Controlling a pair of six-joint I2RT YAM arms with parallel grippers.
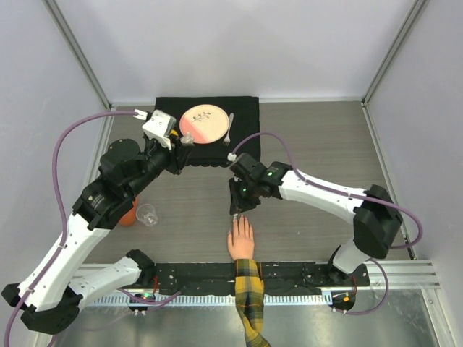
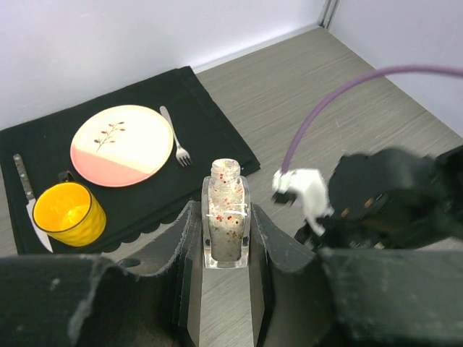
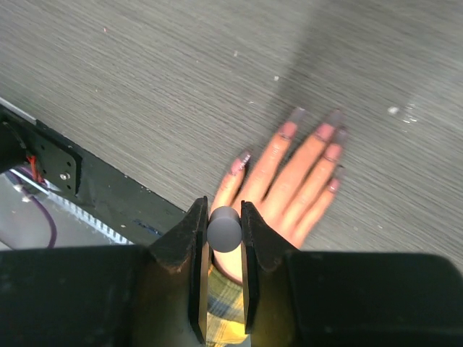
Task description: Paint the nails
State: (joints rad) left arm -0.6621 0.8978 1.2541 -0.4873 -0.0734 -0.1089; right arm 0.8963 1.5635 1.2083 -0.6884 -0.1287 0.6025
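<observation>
Nails tip the five fingers of a flesh-coloured hand that lies flat, palm down, on the grey table at its near edge, between the two arm bases. A plaid sleeve trails toward the camera. Only the right wrist view shows the nails, blurred, pinkish to grey. A black mat lies at the far side and carries one pink-and-cream plate with one fork just to its right. The left wrist view adds what the left arm hides from above: one yellow cup and one knife on the mat's left part. One clear glass beside the left arm shows only from above. The left gripper is clamped on one small clear bottle, upright and uncapped, which holds pale glittery stuff with red flecks. The right gripper hangs just beyond the fingertips in the top view, pinching a grey round knob.
</observation>
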